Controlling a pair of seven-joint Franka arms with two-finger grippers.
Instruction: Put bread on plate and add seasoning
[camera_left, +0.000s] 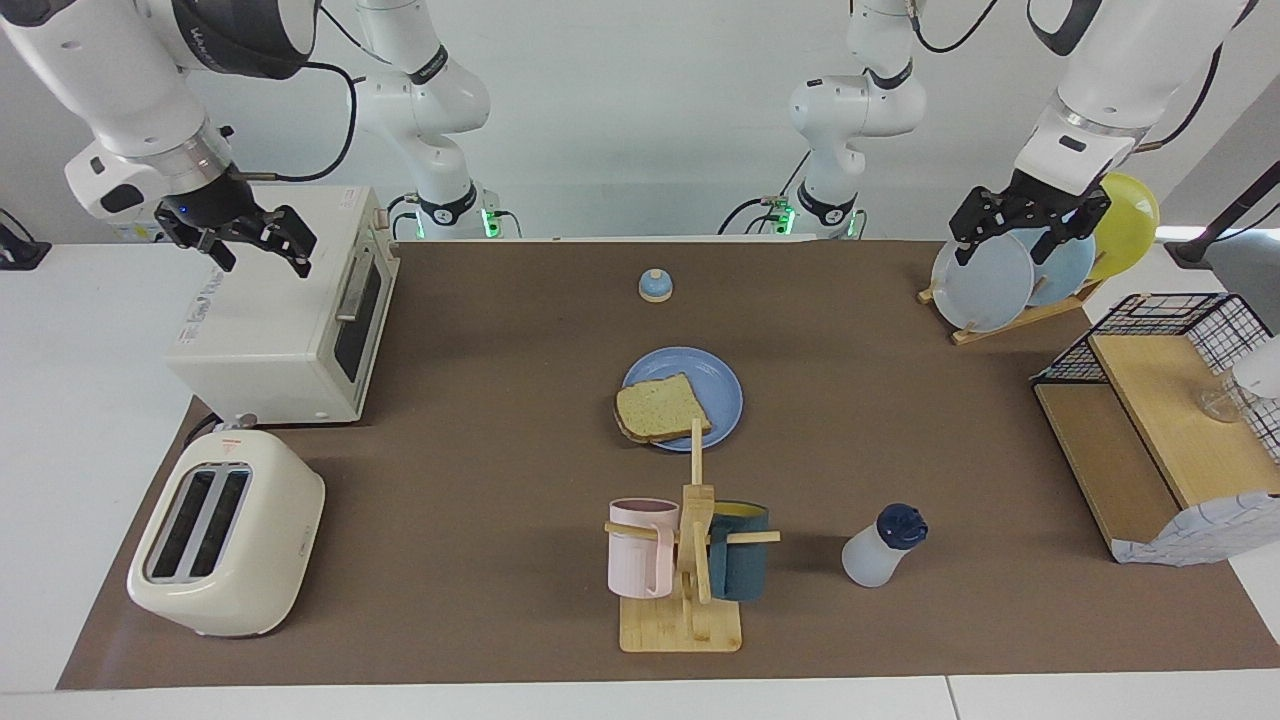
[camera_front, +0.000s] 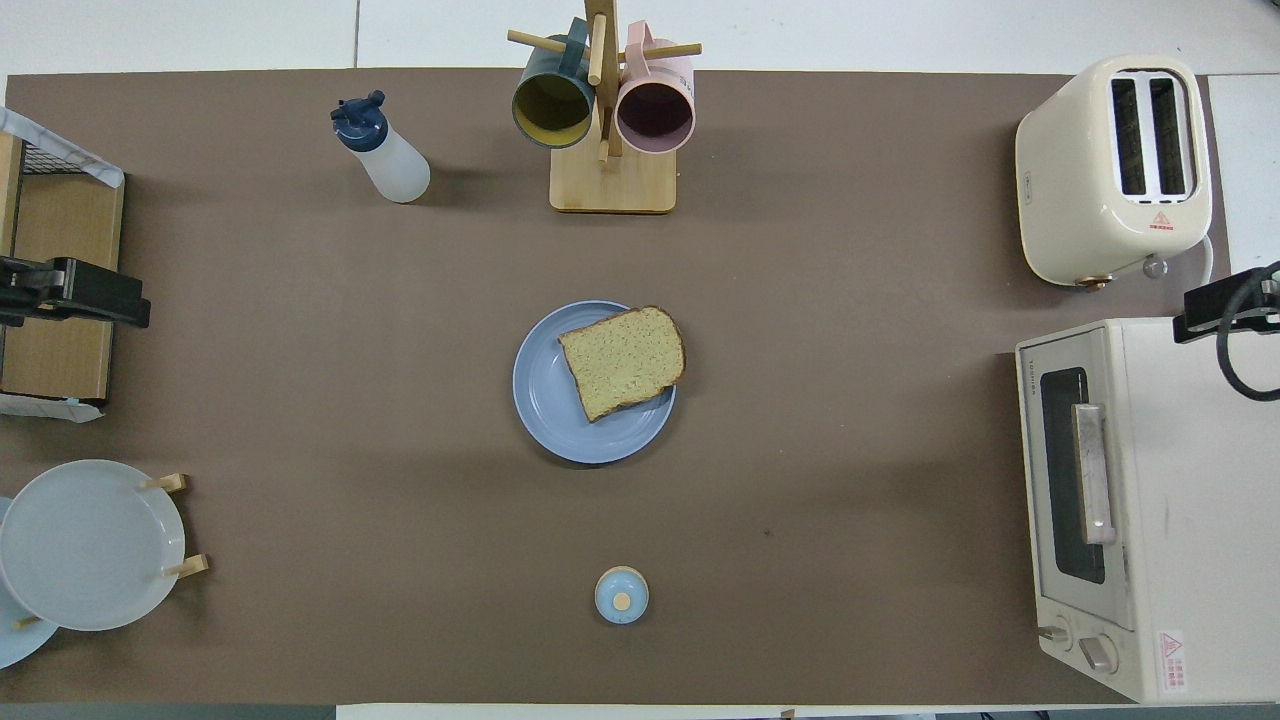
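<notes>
The bread (camera_left: 660, 408) (camera_front: 622, 360) lies flat on the plate (camera_left: 718, 385) (camera_front: 556, 410) at mid-table, one crust edge overhanging the rim toward the right arm's end. The seasoning (camera_left: 880, 548) (camera_front: 385, 150) stands upright on the mat, farther from the robots than the plate and beside the mug rack. My left gripper (camera_left: 1003, 246) (camera_front: 95, 298) hangs open and empty in the air at the left arm's end, over the wooden shelf. Above the toaster oven, my right gripper (camera_left: 262, 260) (camera_front: 1212, 310) is open and holds nothing.
A toaster oven (camera_left: 275, 320) and a cream toaster (camera_left: 225, 535) fill the right arm's end. A mug rack (camera_left: 690, 570) with two mugs stands farther out than the plate. A blue-domed knob (camera_left: 655, 286) sits nearer the robots. A plate rack (camera_left: 1000, 285) and a wire-and-wood shelf (camera_left: 1150, 420) line the left arm's end.
</notes>
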